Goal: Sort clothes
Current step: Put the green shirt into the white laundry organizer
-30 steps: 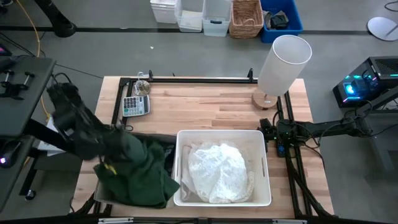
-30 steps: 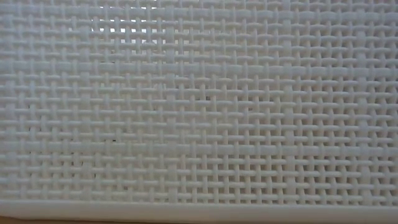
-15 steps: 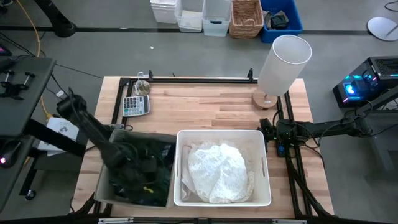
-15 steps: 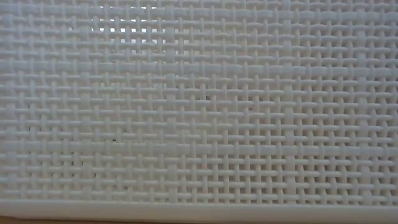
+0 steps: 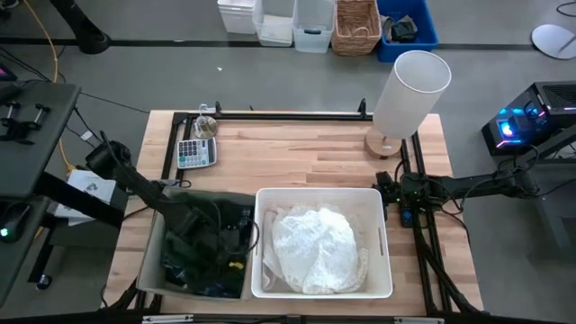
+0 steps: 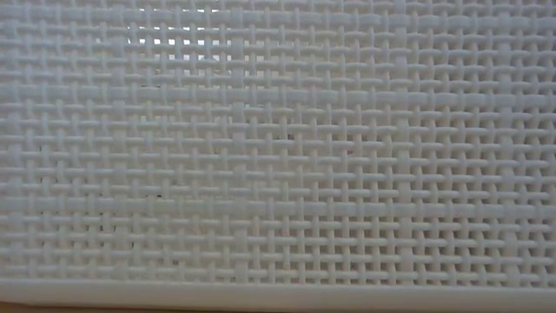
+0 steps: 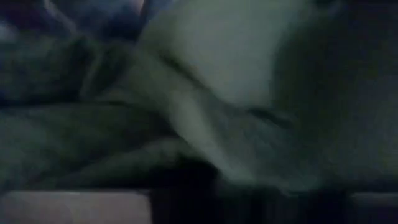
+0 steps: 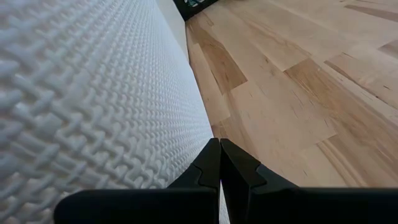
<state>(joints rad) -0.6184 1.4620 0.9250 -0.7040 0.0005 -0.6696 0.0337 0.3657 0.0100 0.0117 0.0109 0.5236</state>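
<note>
The beige bin (image 5: 149, 270) stands at the table's near left and holds dark clothes (image 5: 211, 261), with dark green fabric among them (image 5: 184, 209). My left gripper (image 5: 202, 236) is down inside this bin among the clothes; its wrist view is filled with dim green fabric (image 7: 205, 81). The white plastic bin (image 5: 319, 192) beside it holds white garments (image 5: 315, 247). Its mesh wall fills the low view (image 6: 278, 156). My right gripper (image 8: 219, 163) is shut and empty, low over the table beside the white bin's right wall (image 8: 81, 93). It also shows in the high view (image 5: 387, 191).
A calculator (image 5: 195, 153) and a small shiny object (image 5: 205, 126) lie at the far left. A tall white cylinder (image 5: 409, 85) on a wooden base stands at the far right. Bare wood (image 5: 297, 153) lies beyond the bins. A black frame (image 5: 270, 115) edges the table.
My left gripper has gone down into the beige bin with the dark green garment. A second ago the garment hung bunched over the bin's near left side. Now it lies inside the bin among the dark clothes.
</note>
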